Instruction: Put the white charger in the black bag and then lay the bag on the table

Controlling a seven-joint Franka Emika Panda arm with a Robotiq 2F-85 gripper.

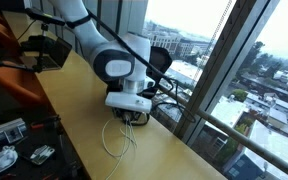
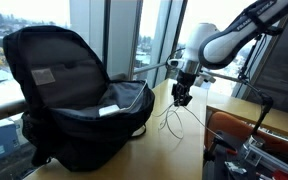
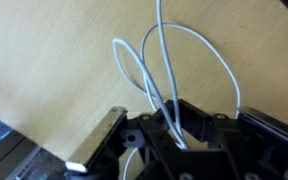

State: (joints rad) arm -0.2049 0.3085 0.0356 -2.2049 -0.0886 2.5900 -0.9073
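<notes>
Vanishing into gripper (image 3: 174, 130): white charger (image 3: 160, 20) cable.

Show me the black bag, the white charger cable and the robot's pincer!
black bag (image 2: 74, 135): an exterior view, on its lower front fabric.
white charger cable (image 3: 117, 45): wrist view, top of a loop.
pincer (image 2: 182, 100): an exterior view, between its fingertips.

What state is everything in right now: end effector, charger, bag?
end effector: shut on the white charger's cable, just beside the bag.
white charger: cable pinched in the jaws, loops trailing over the table; plug block not visible.
black bag: standing upright on the table, unzipped and gaping wide; charger not yet inside.
</notes>
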